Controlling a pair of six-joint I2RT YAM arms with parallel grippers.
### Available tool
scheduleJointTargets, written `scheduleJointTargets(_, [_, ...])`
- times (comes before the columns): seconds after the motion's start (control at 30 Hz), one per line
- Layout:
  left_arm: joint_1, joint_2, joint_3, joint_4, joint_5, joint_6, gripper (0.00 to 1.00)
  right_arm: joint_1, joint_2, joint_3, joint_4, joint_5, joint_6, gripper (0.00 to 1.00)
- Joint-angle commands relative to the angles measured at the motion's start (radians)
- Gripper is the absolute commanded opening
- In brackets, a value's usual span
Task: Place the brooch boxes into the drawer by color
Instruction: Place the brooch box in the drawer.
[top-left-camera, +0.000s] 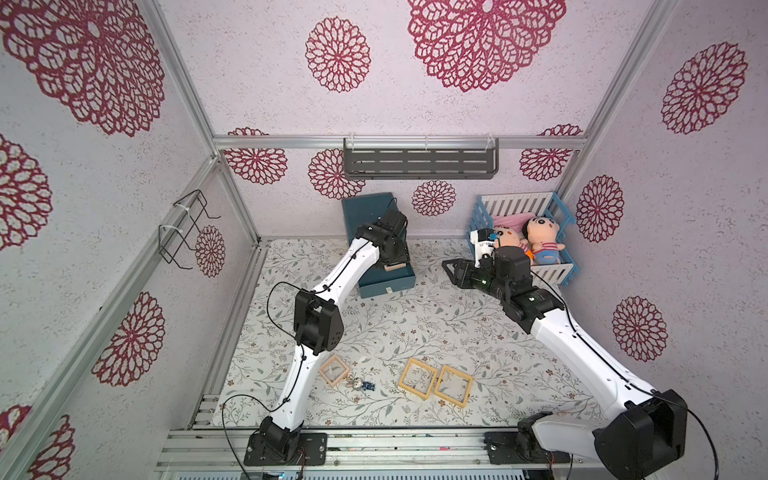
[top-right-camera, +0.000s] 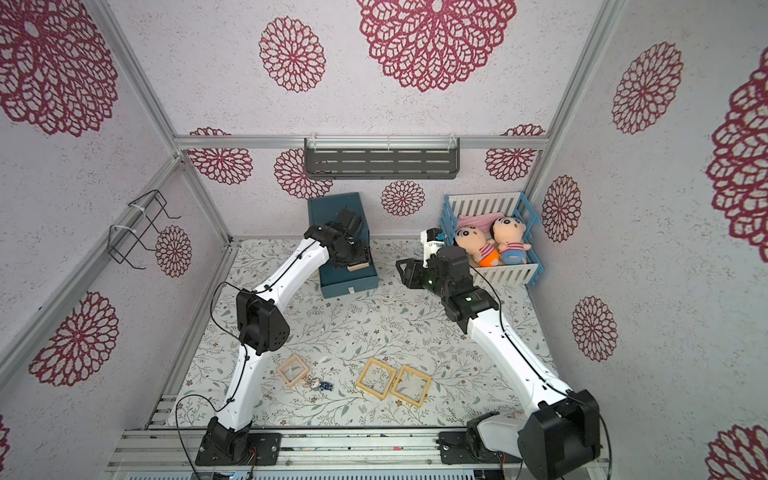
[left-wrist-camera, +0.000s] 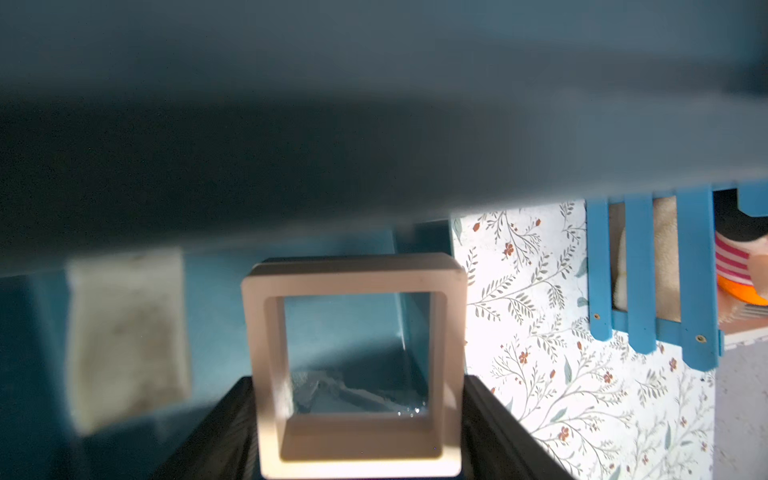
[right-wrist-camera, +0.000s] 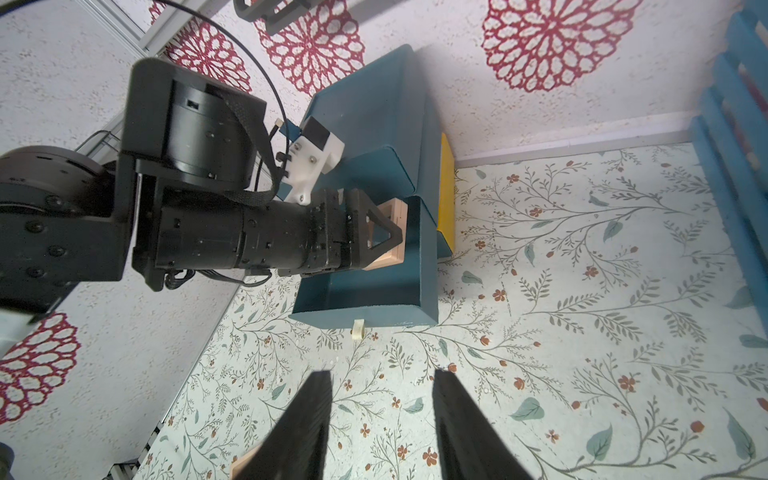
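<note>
Leafy cloth covers the surface (top-left-camera: 415, 324). Just above the middle of a top view stands the dark blue drawer chest (top-left-camera: 365, 208), one drawer (top-left-camera: 388, 284) pulled out. The left claw (left-wrist-camera: 357, 377) pinches a pale pink brooch box (left-wrist-camera: 353, 276) over that open drawer. The right claw (right-wrist-camera: 382, 374) is spread, holding nothing. Low in the frame lie another pink box (top-left-camera: 335, 371), a yellow box (top-left-camera: 419, 379) and a second yellow box (top-left-camera: 454, 386) just beside it.

Bright, even light; top views bow at edges; left wrist: drawer (left-wrist-camera: 291, 124) blurred, shadowed.
</note>
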Motion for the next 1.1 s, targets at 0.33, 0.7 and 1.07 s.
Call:
scheduleJointTargets(0.33, [-0.071, -0.122, -0.094, -0.007, -0.14, -0.151, 0.45, 0.002, -0.028, -0.028, 0.036, -0.008, 0.012, 0.46])
scheduleJointTargets(0.7, [-0.057, -0.036, -0.044, -0.051, -0.138, -0.123, 0.47, 0.001, -0.057, -0.048, 0.038, -0.014, 0.017, 0.46])
scheduleJointTargets(1.07, [-0.056, 0.016, -0.032, -0.067, -0.11, -0.099, 0.51, 0.001, -0.057, -0.061, 0.05, -0.03, 0.017, 0.46])
